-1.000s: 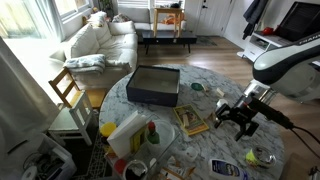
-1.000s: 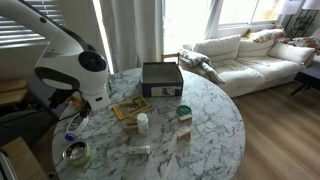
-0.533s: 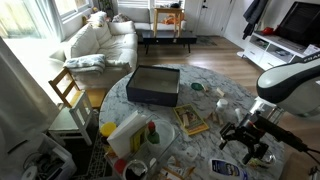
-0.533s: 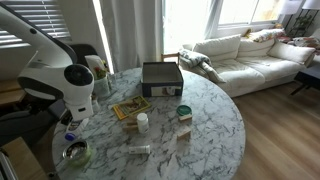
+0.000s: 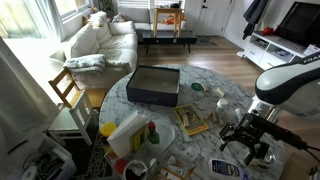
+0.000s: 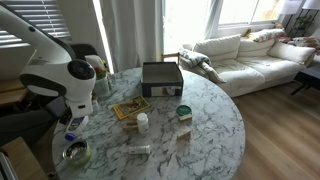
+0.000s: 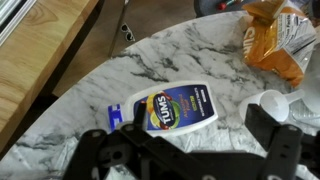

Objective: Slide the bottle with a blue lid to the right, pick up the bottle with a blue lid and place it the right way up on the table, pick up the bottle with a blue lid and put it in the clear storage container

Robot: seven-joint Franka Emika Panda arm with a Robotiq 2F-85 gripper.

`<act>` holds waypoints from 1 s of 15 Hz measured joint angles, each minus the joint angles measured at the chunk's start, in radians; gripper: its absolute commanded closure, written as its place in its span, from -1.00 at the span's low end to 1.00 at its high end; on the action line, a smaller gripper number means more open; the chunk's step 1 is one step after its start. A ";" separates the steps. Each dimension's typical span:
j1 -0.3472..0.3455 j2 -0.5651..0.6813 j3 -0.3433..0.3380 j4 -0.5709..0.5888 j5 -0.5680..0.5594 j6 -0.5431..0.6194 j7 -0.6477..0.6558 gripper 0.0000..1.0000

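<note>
The bottle with a blue lid (image 7: 170, 110) lies on its side on the marble table, a pale bottle with a colourful TUMS label and its blue cap pointing left. It also shows in an exterior view (image 5: 227, 168) near the table's front edge. My gripper (image 7: 198, 122) hangs open just above it, one finger near the cap end and the other past the base, not touching. The gripper shows in both exterior views (image 5: 248, 148) (image 6: 75, 118). The dark storage container (image 5: 152, 71) (image 6: 161, 66) sits at the far side of the table.
A tilted white plastic box (image 5: 125, 130), a book (image 5: 190, 121) (image 6: 130, 107), a small white bottle (image 6: 142, 122) and a glass bowl (image 6: 75, 153) stand on the table. An orange bag (image 7: 275, 35) and a white cup (image 7: 278, 102) lie near the gripper. The table edge (image 7: 75, 90) is close.
The arm has swung toward the table's edge and come down over the lying bottle. In the last half second it has moved a little. The bottle has not moved.
</note>
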 measured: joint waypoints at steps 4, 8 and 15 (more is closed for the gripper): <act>0.017 0.016 0.004 -0.002 0.000 -0.082 -0.167 -1.00; 0.035 0.044 0.014 -0.003 -0.016 -0.174 -0.336 -1.00; 0.057 0.112 0.045 0.004 -0.197 -0.205 -0.411 -1.00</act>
